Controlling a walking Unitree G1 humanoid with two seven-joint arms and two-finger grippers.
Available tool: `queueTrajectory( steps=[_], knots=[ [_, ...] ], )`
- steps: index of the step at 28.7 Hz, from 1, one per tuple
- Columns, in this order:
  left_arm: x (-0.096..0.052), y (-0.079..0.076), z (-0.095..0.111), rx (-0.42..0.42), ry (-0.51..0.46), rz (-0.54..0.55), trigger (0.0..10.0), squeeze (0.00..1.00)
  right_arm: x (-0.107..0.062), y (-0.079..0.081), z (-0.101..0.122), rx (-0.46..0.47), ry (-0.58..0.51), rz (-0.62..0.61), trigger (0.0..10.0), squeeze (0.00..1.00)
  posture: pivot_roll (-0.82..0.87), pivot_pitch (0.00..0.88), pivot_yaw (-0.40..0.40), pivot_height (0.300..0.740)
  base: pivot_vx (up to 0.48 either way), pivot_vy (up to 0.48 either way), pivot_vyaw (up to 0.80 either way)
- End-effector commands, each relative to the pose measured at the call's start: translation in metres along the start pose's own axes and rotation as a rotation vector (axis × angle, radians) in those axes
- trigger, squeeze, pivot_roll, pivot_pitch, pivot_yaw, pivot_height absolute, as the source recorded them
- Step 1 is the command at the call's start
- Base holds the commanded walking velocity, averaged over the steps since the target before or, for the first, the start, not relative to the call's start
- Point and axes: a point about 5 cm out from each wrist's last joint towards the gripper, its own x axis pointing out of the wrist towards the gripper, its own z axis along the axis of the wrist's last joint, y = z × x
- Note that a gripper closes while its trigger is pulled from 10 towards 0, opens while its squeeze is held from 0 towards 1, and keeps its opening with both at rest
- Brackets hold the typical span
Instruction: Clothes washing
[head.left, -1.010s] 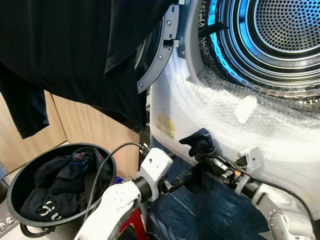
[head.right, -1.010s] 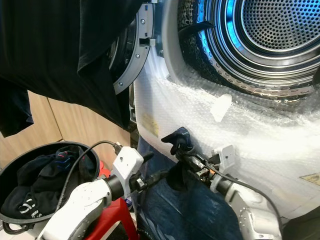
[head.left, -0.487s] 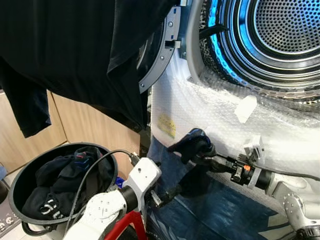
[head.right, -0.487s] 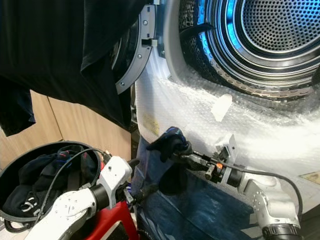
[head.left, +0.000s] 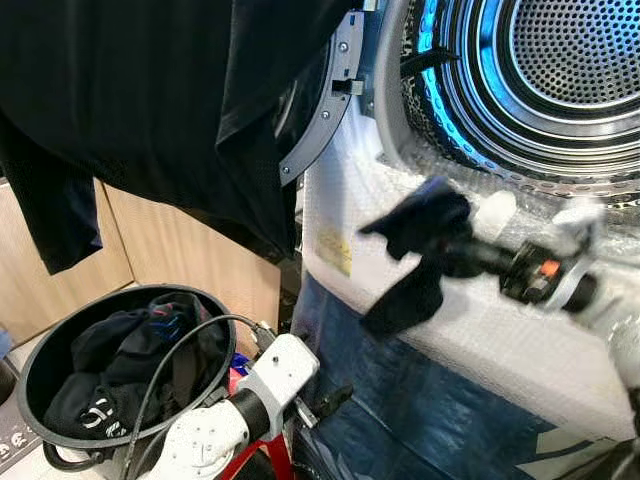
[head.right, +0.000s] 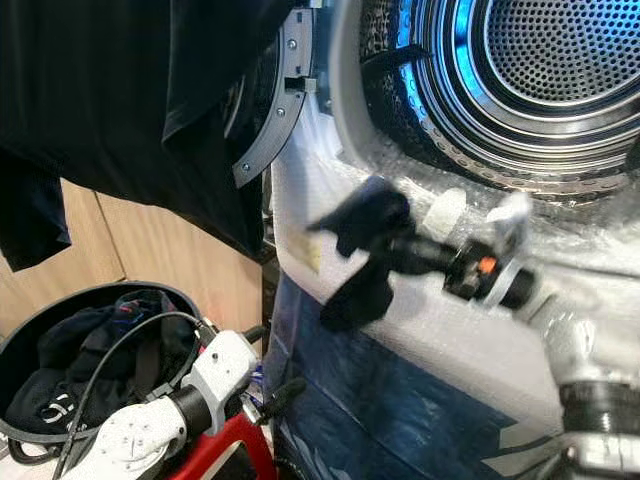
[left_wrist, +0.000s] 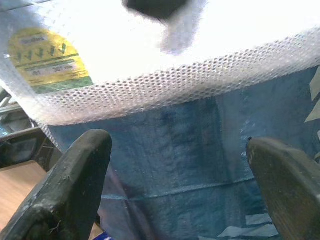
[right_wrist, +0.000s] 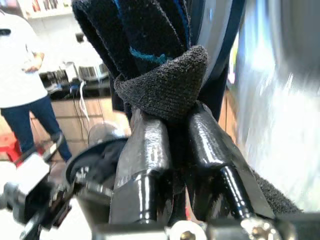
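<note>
Two black fingers of the right gripper (head.left: 452, 240) were pinched shut on a dark sock (head.left: 415, 250), held at three o'clock below the washer drum (head.left: 560, 60). At eight o'clock, the left gripper (left_wrist: 175, 165) hung spread wide, empty, beside the laundry basket (head.left: 40, 350).
</note>
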Motion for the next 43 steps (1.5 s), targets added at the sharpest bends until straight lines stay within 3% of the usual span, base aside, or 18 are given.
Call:
queueTrajectory(
  steps=[1,7,16,20,21,22,23,27,33,37,41,43],
  knots=[
    [0.000,-0.001,0.007,0.015,-0.021,0.006,10.0,0.00,-0.004,-0.002,0.012,-0.022,-0.031,0.002,0.0,0.00,0.12,0.000,-0.082,0.740,0.000,0.000,0.00],
    [0.000,0.000,0.010,0.004,-0.021,0.024,10.0,0.00,0.002,-0.018,0.051,-0.048,-0.152,-0.066,0.0,0.00,0.13,0.000,-0.084,0.740,0.000,0.000,0.00],
    [0.001,-0.002,0.013,-0.008,-0.025,0.037,10.0,0.00,0.021,-0.032,0.072,-0.041,-0.217,-0.185,0.0,0.00,0.13,0.000,-0.085,0.740,0.000,0.000,0.00],
    [0.001,-0.003,0.014,-0.016,-0.023,0.043,10.0,0.00,0.028,-0.034,0.086,-0.089,-0.243,-0.229,0.0,0.00,0.14,0.000,-0.087,0.740,0.000,0.000,0.00],
    [0.000,-0.004,0.014,-0.025,-0.022,0.046,10.0,0.00,0.032,-0.034,0.094,-0.105,-0.261,-0.249,5.3,0.00,0.14,0.000,-0.090,0.740,0.000,0.000,0.00],
    [0.000,-0.005,0.014,-0.031,-0.021,0.047,10.0,0.00,0.035,-0.034,0.099,-0.117,-0.275,-0.265,5.3,0.00,0.14,0.000,-0.090,0.740,0.000,0.000,0.00],
    [0.000,-0.006,0.014,-0.041,-0.019,0.050,10.0,0.00,0.038,-0.034,0.105,-0.121,-0.286,-0.292,10.0,0.00,0.14,0.000,-0.091,0.740,0.000,0.000,0.00],
    [-0.001,-0.012,0.015,-0.062,-0.015,0.056,10.0,0.00,0.050,-0.040,0.118,-0.185,-0.267,-0.494,10.0,0.00,0.14,0.000,-0.099,0.740,0.000,0.000,0.00],
    [-0.003,-0.017,0.015,-0.081,-0.009,0.065,10.0,0.00,0.061,-0.045,0.126,-0.217,-0.254,-0.686,10.0,0.00,0.15,0.000,-0.112,0.740,0.000,0.000,0.00],
    [-0.005,-0.025,0.016,-0.128,-0.003,0.080,10.0,0.00,0.066,-0.051,0.137,-0.243,-0.262,-1.014,10.0,0.00,0.15,0.003,-0.123,0.740,0.000,0.000,0.00],
    [-0.008,-0.033,0.018,-0.149,-0.003,0.080,10.0,0.00,0.071,-0.047,0.148,-0.301,-0.297,-1.121,10.0,0.00,0.15,0.041,-0.135,0.740,0.000,0.000,0.00],
    [-0.011,-0.038,0.018,-0.169,0.006,0.087,10.0,0.00,0.068,-0.048,0.150,-0.333,-0.282,-1.238,10.0,0.00,0.16,0.058,-0.141,0.740,0.000,0.000,0.00]
  ],
)
